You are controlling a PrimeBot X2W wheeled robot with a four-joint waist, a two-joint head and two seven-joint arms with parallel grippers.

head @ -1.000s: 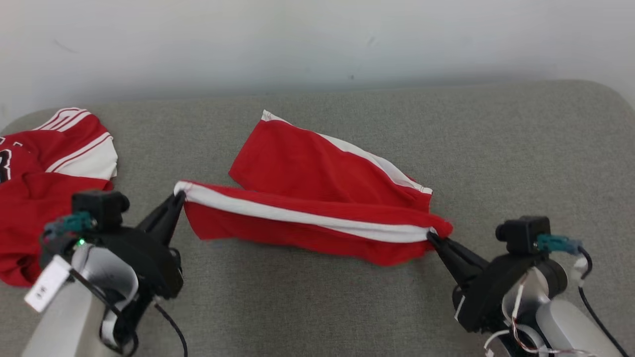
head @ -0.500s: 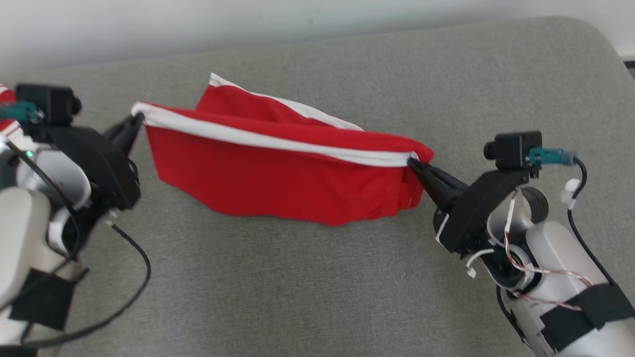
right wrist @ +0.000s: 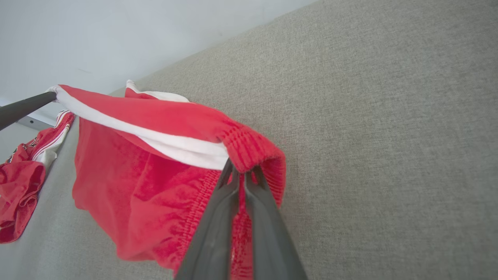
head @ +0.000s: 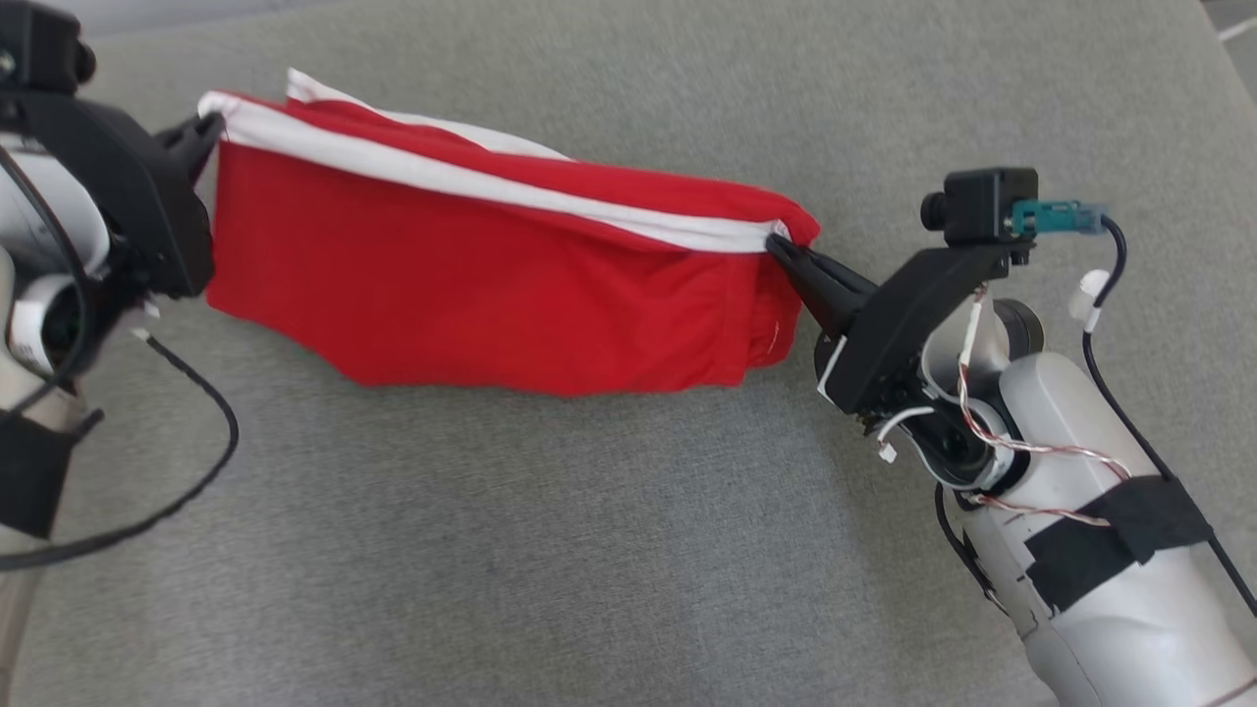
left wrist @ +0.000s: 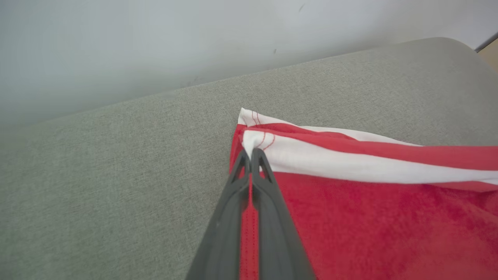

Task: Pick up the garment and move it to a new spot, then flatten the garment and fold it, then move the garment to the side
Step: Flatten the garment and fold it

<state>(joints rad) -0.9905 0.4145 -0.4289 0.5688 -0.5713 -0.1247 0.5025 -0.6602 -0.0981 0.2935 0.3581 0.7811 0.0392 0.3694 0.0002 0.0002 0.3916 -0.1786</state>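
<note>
The garment (head: 471,285) is a pair of red shorts with a white side stripe, stretched between both grippers and partly lying on the grey cushion. My left gripper (head: 208,126) is shut on the leg-hem corner at the upper left; in the left wrist view its fingers (left wrist: 252,155) pinch the white stripe of the shorts (left wrist: 369,202). My right gripper (head: 776,241) is shut on the elastic waistband end at the right; the right wrist view shows it (right wrist: 239,168) clamping the ribbed band of the garment (right wrist: 148,182).
The grey fabric cushion (head: 550,550) spreads under the shorts, with open surface toward me and to the right. A second red-and-white garment (right wrist: 23,182) lies crumpled at the cushion's far left end. A pale wall (left wrist: 136,46) rises behind.
Both grippers have lowered the held edge of the shorts toward the cushion, with the cloth still stretched between them. The head camera has tilted down and shifted, dropping the other garment out of view.
</note>
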